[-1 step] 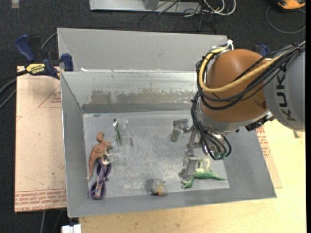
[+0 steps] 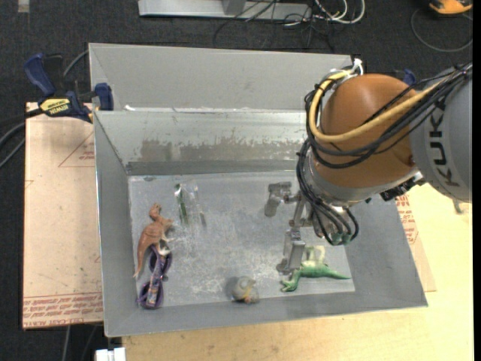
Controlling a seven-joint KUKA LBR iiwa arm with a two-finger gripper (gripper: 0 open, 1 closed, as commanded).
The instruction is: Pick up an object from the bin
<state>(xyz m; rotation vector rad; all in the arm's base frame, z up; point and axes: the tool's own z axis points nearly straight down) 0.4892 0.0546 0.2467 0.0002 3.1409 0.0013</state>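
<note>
My hand (image 2: 285,229) hangs low at 4 o'clock in the grey bin (image 2: 113,201) with its two fingers (image 2: 291,256) apart, one just beside the little green dinosaur (image 2: 317,271) lying at 5 o'clock, I think so it can close on that toy.

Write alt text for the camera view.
A robot arm's two-finger gripper hangs open in a grey metal bin, one finger beside a green plastic toy dinosaur at the near right. An orange toy dinosaur, a purple object and a grey ball lie further left.
</note>
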